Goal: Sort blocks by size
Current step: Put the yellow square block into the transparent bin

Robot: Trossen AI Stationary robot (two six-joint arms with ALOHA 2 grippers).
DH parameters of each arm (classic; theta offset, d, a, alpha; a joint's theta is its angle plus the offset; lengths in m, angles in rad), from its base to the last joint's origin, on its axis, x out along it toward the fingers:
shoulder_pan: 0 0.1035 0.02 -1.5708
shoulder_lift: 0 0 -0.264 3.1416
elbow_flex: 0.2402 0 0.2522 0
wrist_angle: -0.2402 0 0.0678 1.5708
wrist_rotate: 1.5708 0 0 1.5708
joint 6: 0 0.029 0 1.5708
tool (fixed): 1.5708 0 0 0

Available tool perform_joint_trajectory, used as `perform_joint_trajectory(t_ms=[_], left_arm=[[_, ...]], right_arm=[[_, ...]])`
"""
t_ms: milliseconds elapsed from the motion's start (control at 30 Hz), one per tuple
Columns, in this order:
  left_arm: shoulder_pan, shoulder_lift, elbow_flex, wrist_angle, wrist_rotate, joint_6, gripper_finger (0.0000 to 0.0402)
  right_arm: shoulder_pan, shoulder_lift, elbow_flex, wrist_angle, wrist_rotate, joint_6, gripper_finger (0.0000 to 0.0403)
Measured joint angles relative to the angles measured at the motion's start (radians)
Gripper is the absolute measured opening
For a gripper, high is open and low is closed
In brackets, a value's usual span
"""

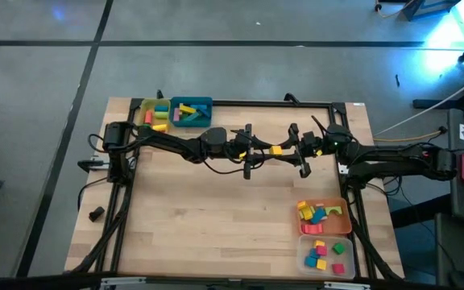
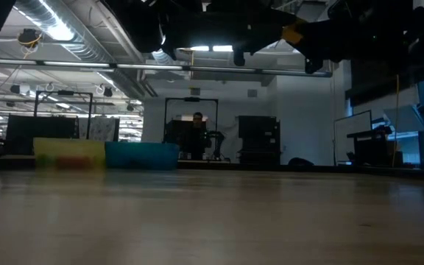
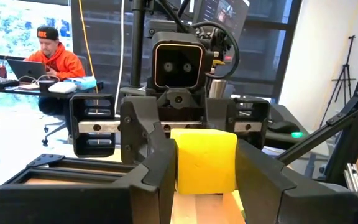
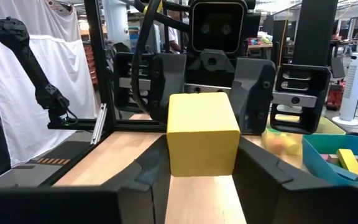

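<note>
Both arms meet above the middle of the table [image 1: 216, 225], and a yellow block [image 1: 275, 149] hangs between them in mid-air, well clear of the wood; this looks like a hand-over from one arm to the other. In the left wrist view the left gripper [image 3: 205, 171] has its fingers pressed on both sides of the yellow block [image 3: 205, 160]; in the right wrist view the right gripper [image 4: 202, 163] stands with its fingers flanking the same block [image 4: 202, 134], close on it, though whether they bear on it yet I cannot tell. To do this step well, I judge that the right gripper should bite firmly on the block's free faces before the left lets go; the left should then open fully and draw straight back, so the block is not dragged or twisted; neither arm should sink while both hold. The sorted blocks lie well apart from here: a yellow tray [image 1: 146, 113] and a teal tray [image 1: 201, 103] at the far left, an orange tray [image 1: 343, 205] and a clear tray [image 1: 347, 240] at the near right; the near-right pair seems the likelier goal for the right arm, though which one suits this block's size I cannot say.
</note>
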Motion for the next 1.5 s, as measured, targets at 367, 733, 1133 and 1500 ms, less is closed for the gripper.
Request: perform_joint_trajectory(t_ms=[367,733,1133,1500], left_arm=[[0.000,0.000,0.000,-0.004,0.006,-0.152,0.0154],[0.013,-0.038,-0.001,-0.066,0.015,-0.207,0.0219],[0.129,-0.347,-0.001,-0.739,0.031,-0.121,0.0210],[0.185,-0.634,-0.103,-1.109,-0.082,-0.082,0.0210]], right_arm=[[0.000,0.000,0.000,-0.001,-0.009,0.007,0.0138],[-0.001,-0.001,0.000,0.006,-0.041,0.001,0.0149],[-0.001,-0.077,0.000,-0.132,-0.156,0.039,0.0158],[0.000,-0.120,0.012,-0.158,-0.444,0.329,0.0150]])
